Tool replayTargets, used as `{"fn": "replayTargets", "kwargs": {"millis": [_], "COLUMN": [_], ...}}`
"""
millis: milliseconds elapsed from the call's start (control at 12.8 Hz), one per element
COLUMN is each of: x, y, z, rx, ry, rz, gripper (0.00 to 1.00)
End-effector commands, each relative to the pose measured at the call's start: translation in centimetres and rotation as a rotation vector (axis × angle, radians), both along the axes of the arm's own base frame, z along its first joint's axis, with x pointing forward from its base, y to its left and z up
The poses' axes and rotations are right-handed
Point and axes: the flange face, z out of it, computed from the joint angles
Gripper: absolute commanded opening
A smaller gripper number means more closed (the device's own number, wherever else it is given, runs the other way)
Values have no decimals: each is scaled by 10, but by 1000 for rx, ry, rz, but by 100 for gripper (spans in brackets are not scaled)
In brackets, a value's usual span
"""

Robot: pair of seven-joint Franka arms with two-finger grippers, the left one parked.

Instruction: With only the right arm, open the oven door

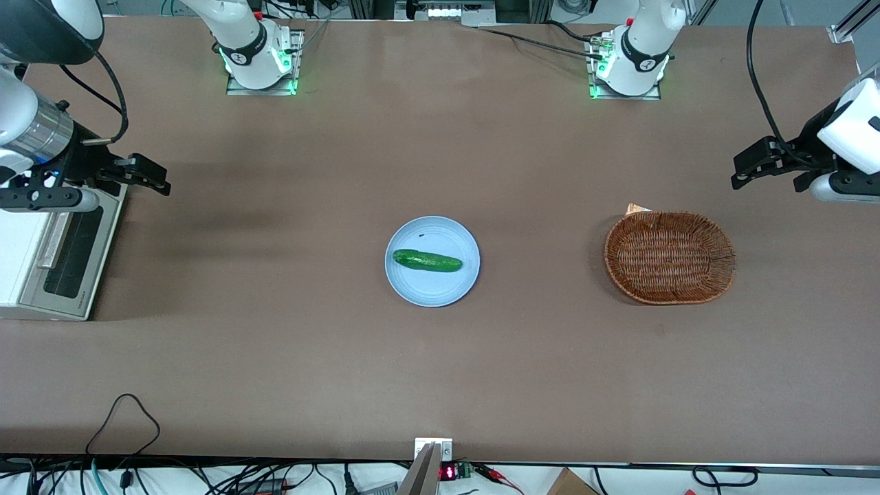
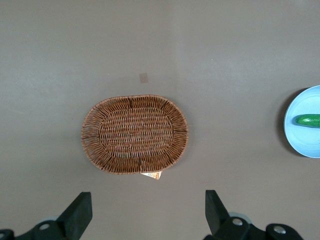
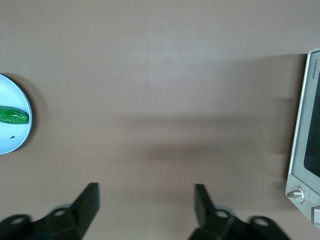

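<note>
Plate (image 1: 412,289) and cucumber (image 1: 427,260) sit mid-table as the right arm (image 1: 31,130) hovers its gripper (image 3: 145,202), fingers apart, above the closed oven door (image 1: 69,251) at the working arm's end; next, judging by this, comes descending to the handle (image 1: 49,242).

Brown table (image 1: 275,344) w/ oven (image 1: 41,261), plate (image 1: 412,285), basket (image 1: 670,258).

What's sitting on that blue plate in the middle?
A single green cucumber lies on the blue plate. The plate beneath the cucumber is uncovered. The open pincer hangs above the oven door.
</note>
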Motion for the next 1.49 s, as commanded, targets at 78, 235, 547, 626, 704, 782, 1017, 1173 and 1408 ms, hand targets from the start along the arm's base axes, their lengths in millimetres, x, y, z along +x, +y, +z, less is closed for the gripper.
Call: {"fn": "replayTargets", "kwargs": {"millis": [78,235,547,626,704,782,1017,1173,1408], "x": [6,2,-5,-5,-3,2,23,34,41], "y": [-2,-6,-11,-12,-15,-10,-18,-16,-19], "z": [5,3,0,-13,-25,-43,-88,-121,-171], "rx": [-9,-55,-152,-221,-309,-416,-665,-794,-949], "ry": [22,54,115,156,193,219,241,233,165], "rz": [8,18,35,52,70,99,108,97,88], "gripper": [7,0,0,0,0,0,0,0,0]}}
